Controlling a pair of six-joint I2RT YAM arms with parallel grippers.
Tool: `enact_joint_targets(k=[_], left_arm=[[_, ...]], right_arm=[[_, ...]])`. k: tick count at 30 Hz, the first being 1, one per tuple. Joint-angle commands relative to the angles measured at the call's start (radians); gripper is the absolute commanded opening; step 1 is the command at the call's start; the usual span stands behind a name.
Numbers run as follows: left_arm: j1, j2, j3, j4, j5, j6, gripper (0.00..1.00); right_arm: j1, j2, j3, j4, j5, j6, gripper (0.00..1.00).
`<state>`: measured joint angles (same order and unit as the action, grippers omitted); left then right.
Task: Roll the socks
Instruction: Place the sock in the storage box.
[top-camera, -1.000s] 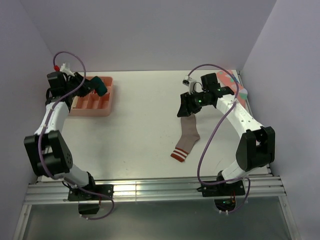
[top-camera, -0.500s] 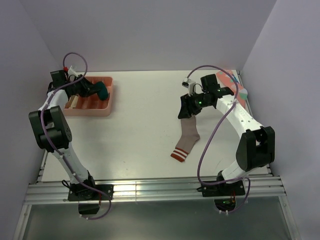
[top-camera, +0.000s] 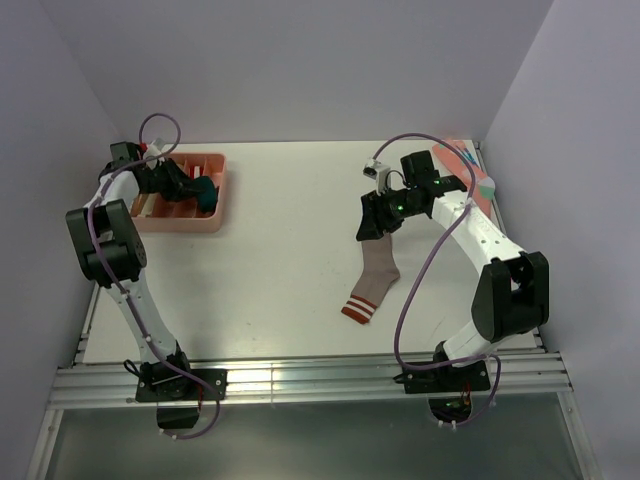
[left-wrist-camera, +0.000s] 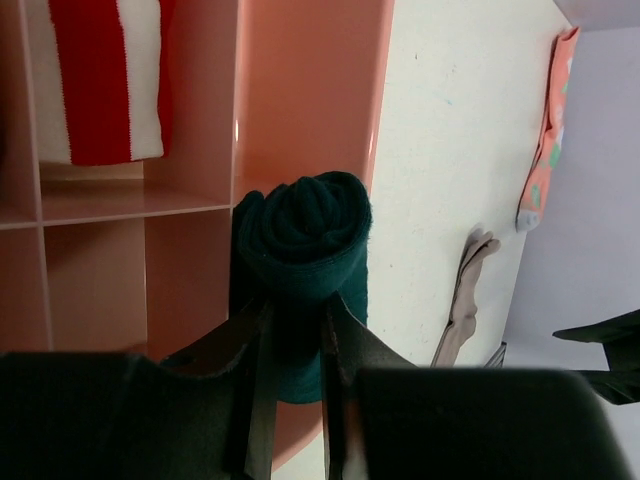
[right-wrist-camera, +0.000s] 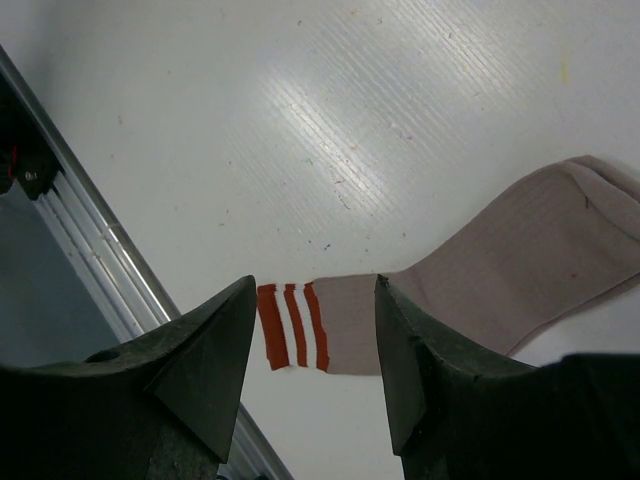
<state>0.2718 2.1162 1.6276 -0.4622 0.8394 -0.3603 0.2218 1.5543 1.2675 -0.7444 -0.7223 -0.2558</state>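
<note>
Now the left gripper (left-wrist-camera: 295, 312) pinches the green sock (left-wrist-camera: 305, 235), which is rolled into a fat bundle. The roll hangs just over a box of the pink tray (left-wrist-camera: 310, 60), at the far left of the table (top-camera: 280, 260). Its round end points away from the fingers, so it looks ready to go down into the box.

The brown sock (top-camera: 375, 275) lies flat on the table, well apart from the tray. The right gripper (top-camera: 372, 225) hovers over it with its fingers partly open and nothing between them. The right arm is much nearer to this sock than the left arm.

The sock's long line runs from its far end, by the gripper, toward the arms' bases, leaning a little to the left. Its striped cuff (right-wrist-camera: 292, 325) points to the near edge. I think the roll should start at one end and go along that line, so the fingers need to drop down and grab across the sock.
</note>
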Motion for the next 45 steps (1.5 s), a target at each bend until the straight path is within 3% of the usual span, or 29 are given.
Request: enact_joint_targets(k=[1,20,33,45], left_arm=[[-0.003,0.007,0.087,-0.102,-0.002,0.083,0.0],[-0.108,0.116,0.239,-0.302,-0.316,0.142,0.0],[-0.126,0.11,0.291,-0.414,-0.373,0.173,0.0],[-0.167,0.143,0.313,-0.443,-0.517,0.158,0.0]], right_arm=[[-0.006,0.009,0.009,0.0,-0.011,-0.019,0.58],[-0.006,0.013,-0.019,0.008,-0.012,-0.034,0.57],[-0.006,0.007,-0.026,0.0,-0.002,-0.046,0.57],[-0.006,0.004,-0.048,0.004,0.003,-0.053,0.57]])
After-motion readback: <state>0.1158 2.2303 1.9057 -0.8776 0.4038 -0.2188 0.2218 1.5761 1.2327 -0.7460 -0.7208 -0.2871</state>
